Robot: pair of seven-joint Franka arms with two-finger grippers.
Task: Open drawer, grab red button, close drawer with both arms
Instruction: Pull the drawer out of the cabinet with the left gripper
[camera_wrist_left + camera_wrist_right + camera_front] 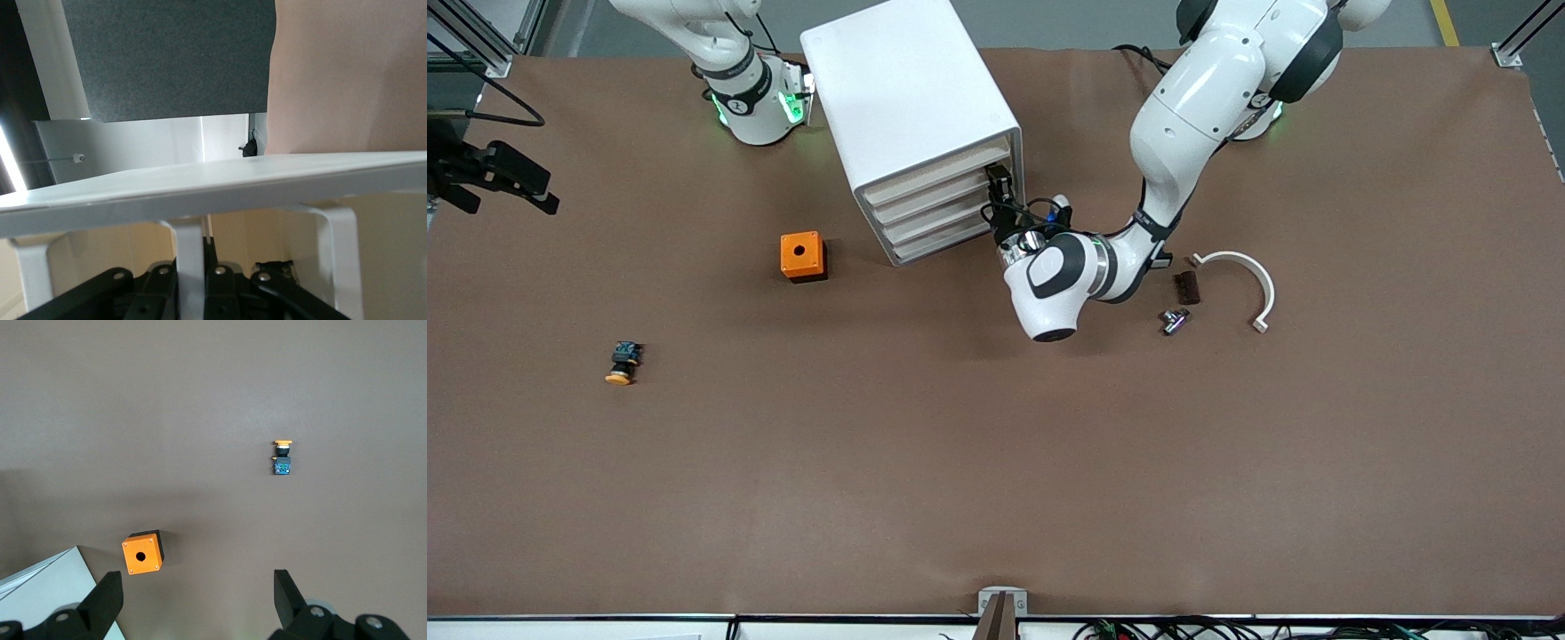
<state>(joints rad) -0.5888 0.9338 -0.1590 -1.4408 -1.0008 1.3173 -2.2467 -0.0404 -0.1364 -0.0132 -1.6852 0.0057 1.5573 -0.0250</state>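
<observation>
The right gripper [193,603] hangs wide open and empty, waiting high over the orange-capped button [623,362] and the orange cube [802,256]. The left gripper [1000,197] is clamped on a handle [189,267] of the drawer cabinet [911,116], presumably to pull. No red button shows; no writing is readable.

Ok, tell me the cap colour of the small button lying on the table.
Orange-yellow cap on the button, clearest in the right wrist view.
</observation>
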